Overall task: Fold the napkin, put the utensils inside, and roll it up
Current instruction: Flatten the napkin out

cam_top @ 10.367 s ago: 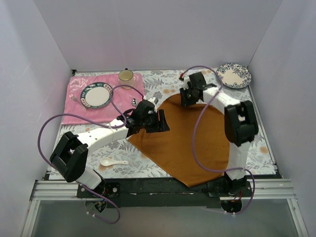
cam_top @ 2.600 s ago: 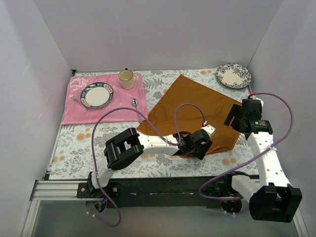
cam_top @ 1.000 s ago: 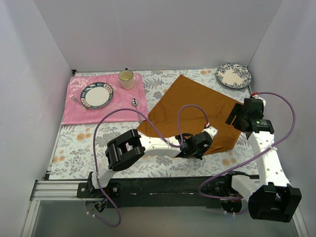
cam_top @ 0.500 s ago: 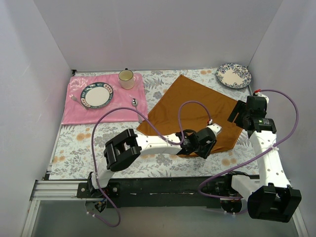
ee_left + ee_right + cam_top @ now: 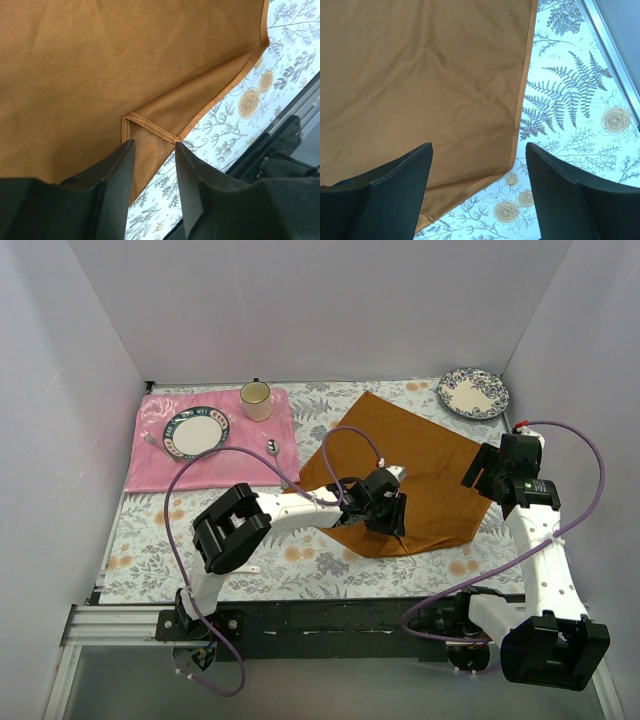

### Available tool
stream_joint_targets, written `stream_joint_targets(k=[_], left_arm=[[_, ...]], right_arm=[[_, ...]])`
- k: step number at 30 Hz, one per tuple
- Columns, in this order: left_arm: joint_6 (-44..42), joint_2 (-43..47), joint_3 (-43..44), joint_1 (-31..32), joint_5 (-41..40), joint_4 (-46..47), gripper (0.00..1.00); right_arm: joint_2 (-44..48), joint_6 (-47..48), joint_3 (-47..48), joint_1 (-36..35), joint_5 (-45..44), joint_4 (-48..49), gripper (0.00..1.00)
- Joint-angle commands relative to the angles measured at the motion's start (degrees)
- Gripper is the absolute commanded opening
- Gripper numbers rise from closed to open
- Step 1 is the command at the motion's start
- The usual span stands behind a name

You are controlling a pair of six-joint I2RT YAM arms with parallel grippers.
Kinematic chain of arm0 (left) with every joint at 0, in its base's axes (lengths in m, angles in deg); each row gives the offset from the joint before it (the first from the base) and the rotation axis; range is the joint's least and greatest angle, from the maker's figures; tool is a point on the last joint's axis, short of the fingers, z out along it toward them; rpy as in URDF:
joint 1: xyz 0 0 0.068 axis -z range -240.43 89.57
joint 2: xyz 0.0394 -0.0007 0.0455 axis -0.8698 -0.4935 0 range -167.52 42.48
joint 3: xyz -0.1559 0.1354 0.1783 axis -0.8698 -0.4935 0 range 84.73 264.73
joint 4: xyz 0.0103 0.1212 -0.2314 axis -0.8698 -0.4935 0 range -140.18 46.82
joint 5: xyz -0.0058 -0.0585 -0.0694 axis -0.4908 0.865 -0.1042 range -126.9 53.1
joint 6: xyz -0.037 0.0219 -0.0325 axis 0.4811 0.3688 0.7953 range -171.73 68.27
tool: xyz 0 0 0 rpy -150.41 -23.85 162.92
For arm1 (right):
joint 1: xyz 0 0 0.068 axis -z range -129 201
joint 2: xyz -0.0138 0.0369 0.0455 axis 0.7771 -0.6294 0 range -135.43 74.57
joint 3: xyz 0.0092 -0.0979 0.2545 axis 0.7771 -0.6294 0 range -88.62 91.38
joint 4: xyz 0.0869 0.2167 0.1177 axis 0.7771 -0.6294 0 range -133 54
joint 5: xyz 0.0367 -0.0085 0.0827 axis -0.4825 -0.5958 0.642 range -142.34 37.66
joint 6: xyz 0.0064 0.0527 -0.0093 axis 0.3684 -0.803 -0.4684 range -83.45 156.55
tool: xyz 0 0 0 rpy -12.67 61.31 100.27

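Note:
The rust-orange napkin (image 5: 410, 455) lies folded on the floral tablecloth, right of centre. It also fills the left wrist view (image 5: 100, 65) and the right wrist view (image 5: 420, 75). My left gripper (image 5: 386, 512) hovers over its near part, open by a narrow gap and holding nothing. A folded hemmed corner (image 5: 150, 127) shows just beyond my left gripper (image 5: 154, 150). My right gripper (image 5: 497, 476) is wide open above the napkin's right edge, and in its wrist view (image 5: 479, 150) the hem (image 5: 522, 90) runs between the fingers. The white soup spoon is mostly hidden under my left arm's elbow; a white sliver (image 5: 252, 568) shows.
A pink placemat (image 5: 160, 465) at back left carries a round plate (image 5: 196, 432), a slim silver spoon (image 5: 272, 448) and a cup (image 5: 256, 398). A blue-patterned plate (image 5: 473, 392) sits at the back right corner. White walls enclose three sides. The black rail runs along the near edge (image 5: 330, 618).
My left gripper has moved left and back from the napkin's near corner to over its near-middle part. The right arm has hardly moved.

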Motion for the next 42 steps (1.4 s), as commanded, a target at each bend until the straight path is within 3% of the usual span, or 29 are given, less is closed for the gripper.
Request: stream_joint_targets(k=[1, 5, 9, 31, 37, 42], left_arm=[[2.88, 1.32, 0.50, -0.58, 5.00, 1.75, 0.40], [4.46, 0.79, 0.06, -0.76, 7.55, 3.32, 0.43], [5.60, -1.14, 0.59, -0.76, 9.48, 3.15, 0.38], [6.31, -6.42, 3.14, -1.55, 9.57, 3.59, 0.42], [6.66, -6.07, 3.84, -1.46, 8.96, 4.73, 0.33], [6.66, -7.03, 5.77, -1.64, 8.43, 4.12, 0.33]], right_arm=[[0.43, 0.74, 2.14, 0.72, 0.38, -0.01, 0.83], [0.61, 1.01, 2.23, 0.80, 0.47, 0.34, 0.83], [0.34, 1.01, 2.31, 0.80, 1.08, 0.34, 0.83], [0.69, 1.10, 1.35, 1.07, 2.22, 1.30, 0.83], [0.78, 1.10, 1.08, 1.07, 2.58, 1.57, 0.83], [0.61, 1.27, 1.35, 1.16, 2.75, 1.66, 0.83]])
